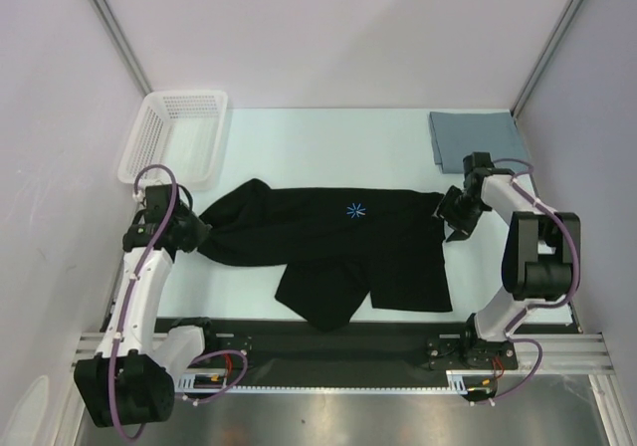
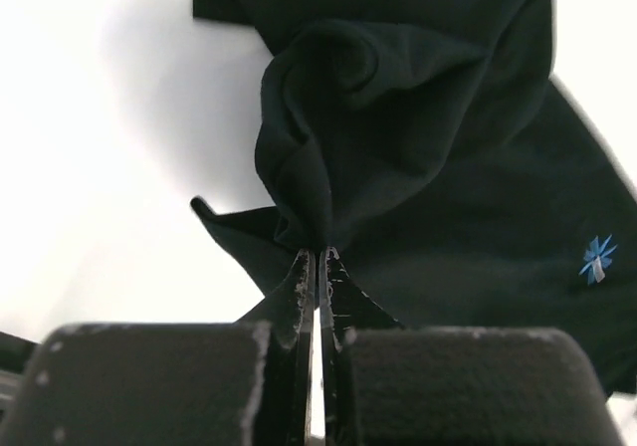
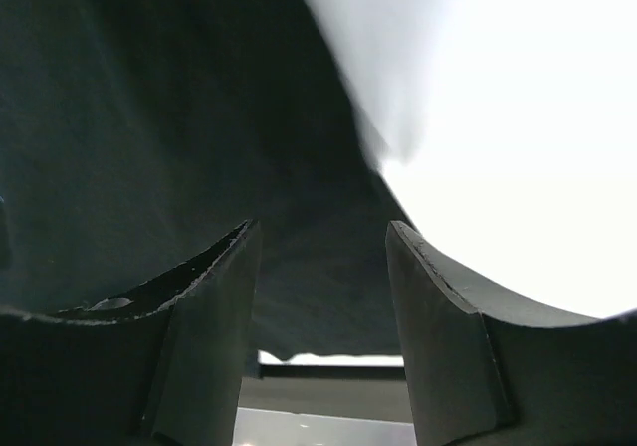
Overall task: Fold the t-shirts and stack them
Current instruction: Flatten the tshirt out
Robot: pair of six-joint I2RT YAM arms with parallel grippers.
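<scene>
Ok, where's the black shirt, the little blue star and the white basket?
black shirt [image 1: 398,257]: top view, on its flat middle part.
blue star [image 1: 355,210]: top view, on the star's centre.
white basket [image 1: 141,139]: top view, on its left mesh wall.

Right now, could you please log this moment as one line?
left jaws: shut on large black cloth t-shirt | right jaws: open at that shirt's right end | slate grey-blue cloth shirt: folded, far right

the black shirt [image 1: 338,242] is matt cloth, the basket [image 1: 135,149] white plastic mesh.
</scene>
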